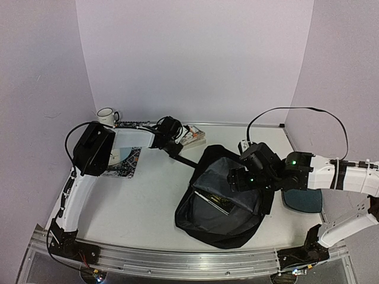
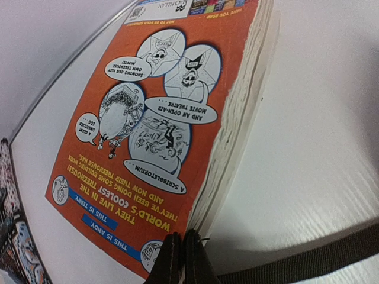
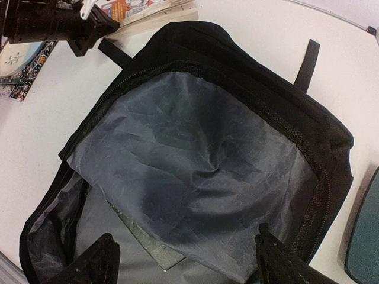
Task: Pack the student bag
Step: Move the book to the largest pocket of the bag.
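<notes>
student bag [image 1: 201, 228] open, apparently lengthwise near-to-far

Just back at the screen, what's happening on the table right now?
The left tool is shut at a corner of the orange paperback book at the back of the table; whether it truly grips it is unclear. The right tool hangs open over the large black fabric backpack, which lies unzipped with its grey lining showing and something flat already inside.
</notes>
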